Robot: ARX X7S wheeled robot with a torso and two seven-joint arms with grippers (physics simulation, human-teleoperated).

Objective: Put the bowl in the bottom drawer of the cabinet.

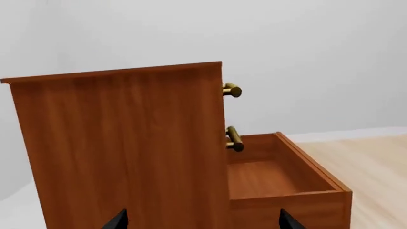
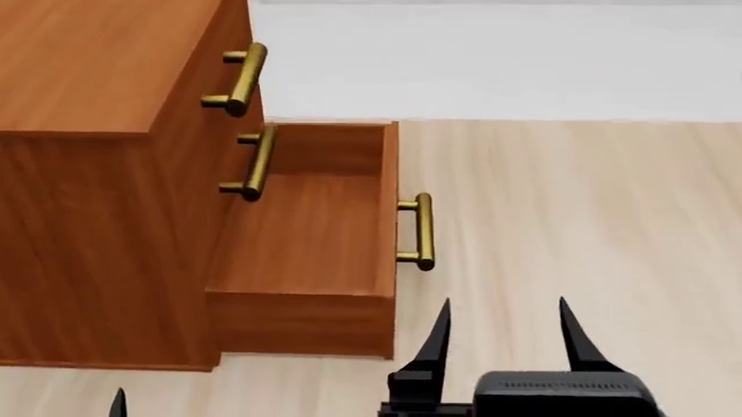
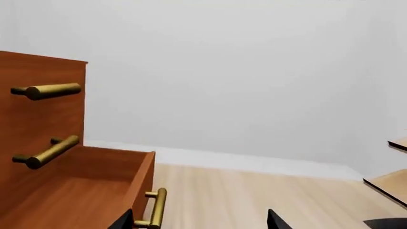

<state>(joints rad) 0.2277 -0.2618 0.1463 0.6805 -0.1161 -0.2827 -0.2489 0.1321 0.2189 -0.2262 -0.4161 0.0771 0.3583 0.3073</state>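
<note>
The bowl shows only in part, at the lower right edge of the right wrist view. The reddish-brown cabinet [image 2: 82, 174] stands at the left. Its bottom drawer [image 2: 304, 228] is pulled out and holds nothing; its brass handle [image 2: 425, 230] faces right. My right gripper [image 2: 501, 334] is open just in front of that handle, with nothing between its fingers. In the right wrist view the handle is just beside one fingertip of the right gripper [image 3: 200, 220]. My left gripper [image 1: 203, 220] is open too, facing the cabinet [image 1: 121, 143] side and the drawer [image 1: 305, 164]. Only one left fingertip [image 2: 117, 404] shows in the head view.
Two upper drawers are shut, their brass handles [image 2: 246, 76] [image 2: 257, 161] sticking out above the open drawer. Pale wood floor [image 2: 579, 200] runs to the right, up to a white wall. A pale wooden rack [image 3: 388, 183] shows in the right wrist view.
</note>
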